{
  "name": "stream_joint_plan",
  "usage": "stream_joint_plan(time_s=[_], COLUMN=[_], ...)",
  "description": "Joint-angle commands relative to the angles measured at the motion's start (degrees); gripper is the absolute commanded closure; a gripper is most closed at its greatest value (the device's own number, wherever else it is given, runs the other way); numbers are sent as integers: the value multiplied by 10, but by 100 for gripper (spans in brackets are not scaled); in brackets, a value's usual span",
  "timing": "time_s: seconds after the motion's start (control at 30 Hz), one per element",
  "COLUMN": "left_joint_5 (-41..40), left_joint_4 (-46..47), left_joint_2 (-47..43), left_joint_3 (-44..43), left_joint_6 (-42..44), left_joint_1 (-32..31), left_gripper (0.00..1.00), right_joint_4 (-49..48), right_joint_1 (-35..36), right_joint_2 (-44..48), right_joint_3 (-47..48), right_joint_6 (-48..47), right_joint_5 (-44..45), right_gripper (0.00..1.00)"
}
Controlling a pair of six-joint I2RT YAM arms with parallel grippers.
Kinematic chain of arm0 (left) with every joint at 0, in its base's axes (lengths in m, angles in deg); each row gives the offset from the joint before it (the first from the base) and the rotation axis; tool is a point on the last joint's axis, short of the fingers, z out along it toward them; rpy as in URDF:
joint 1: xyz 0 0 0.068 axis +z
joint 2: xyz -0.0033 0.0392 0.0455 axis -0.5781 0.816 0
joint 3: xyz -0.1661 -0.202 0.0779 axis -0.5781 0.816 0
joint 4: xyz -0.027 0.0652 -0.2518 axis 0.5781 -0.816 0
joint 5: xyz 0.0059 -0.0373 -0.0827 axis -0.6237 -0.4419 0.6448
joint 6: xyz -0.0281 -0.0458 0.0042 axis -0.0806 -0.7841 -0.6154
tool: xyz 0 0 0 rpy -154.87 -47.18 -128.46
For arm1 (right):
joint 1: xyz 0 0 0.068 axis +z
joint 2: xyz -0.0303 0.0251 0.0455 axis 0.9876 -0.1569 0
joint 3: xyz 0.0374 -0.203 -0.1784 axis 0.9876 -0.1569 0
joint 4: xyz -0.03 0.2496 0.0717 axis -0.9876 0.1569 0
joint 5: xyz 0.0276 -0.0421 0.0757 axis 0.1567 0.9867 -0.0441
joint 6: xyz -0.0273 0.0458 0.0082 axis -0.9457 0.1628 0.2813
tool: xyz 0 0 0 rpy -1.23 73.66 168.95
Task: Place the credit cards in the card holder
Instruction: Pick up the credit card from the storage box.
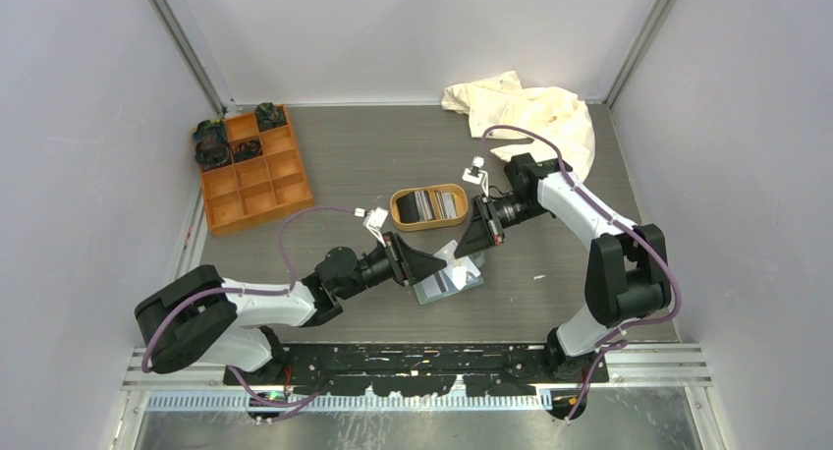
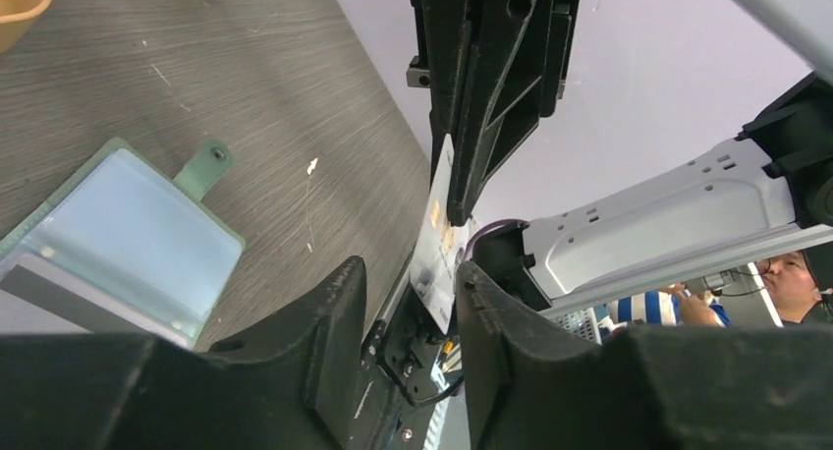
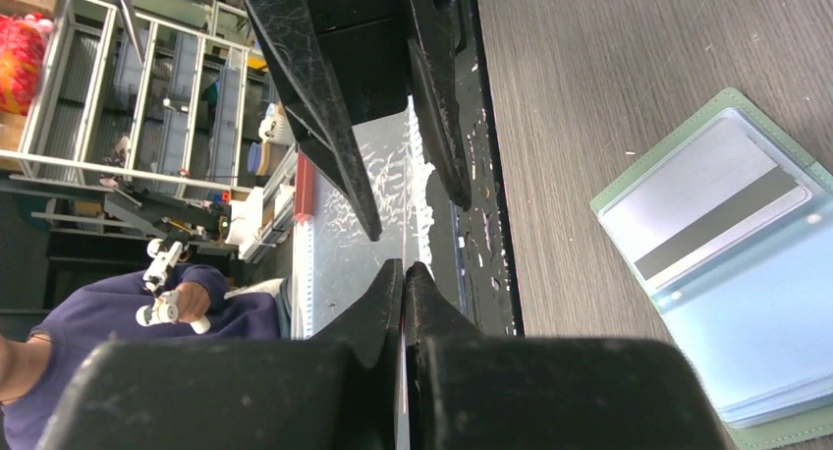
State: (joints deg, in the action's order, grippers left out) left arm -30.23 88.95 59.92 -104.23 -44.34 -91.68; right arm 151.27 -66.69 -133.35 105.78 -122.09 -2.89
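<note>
Top external: we find one striped card [image 3: 717,214] in the holder [image 2: 201,170]; near it, right gripper [image 3: 404,273] clamps a second card [image 2: 437,253], left gripper [image 2: 411,271] agape astride it; tray cards [image 1: 428,204] await

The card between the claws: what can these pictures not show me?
- Print on the card: right wrist view shows only its edge; top view, too small.
- Whether the left claw touches it: left wrist view, too close to tell.
- Its upper part: left wrist view, covered by the right claw.

Bright, even overhead light; soft shadows; near fingers [image 2: 295,371] blurred in wrist views; glints on card holder [image 2: 118,244].
</note>
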Motion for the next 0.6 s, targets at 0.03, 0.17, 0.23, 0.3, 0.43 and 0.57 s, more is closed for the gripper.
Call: stream_joint_plan(time_s=[0.03,0.17,0.23,0.3,0.43,0.57], left_joint_5=[31,58,67,72,69,27], left_joint_4=[16,30,45,66,102,113], left_joint_2=[-5,3,8,14,19,16], left_joint_3=[-18,-23,-21,-14,11,61], left_joint_6=[8,7,6,5,-5,-33], left_joint_1=[8,12,14,15,23,31], left_gripper=[62,77,98,100,100,100], right_joint_4=[10,10,9,9,6,-74], right_joint_1=[18,33,36,37,36,15], right_joint_2=[23,21,18,18,22,68], right_joint_3=[16,17,18,19,35,37], right_joint_6=[-17,-17,-18,-18,-6,63], right_joint_5=[3,13,17,21,62,199], right_gripper=[98,98,98,97,72,52])
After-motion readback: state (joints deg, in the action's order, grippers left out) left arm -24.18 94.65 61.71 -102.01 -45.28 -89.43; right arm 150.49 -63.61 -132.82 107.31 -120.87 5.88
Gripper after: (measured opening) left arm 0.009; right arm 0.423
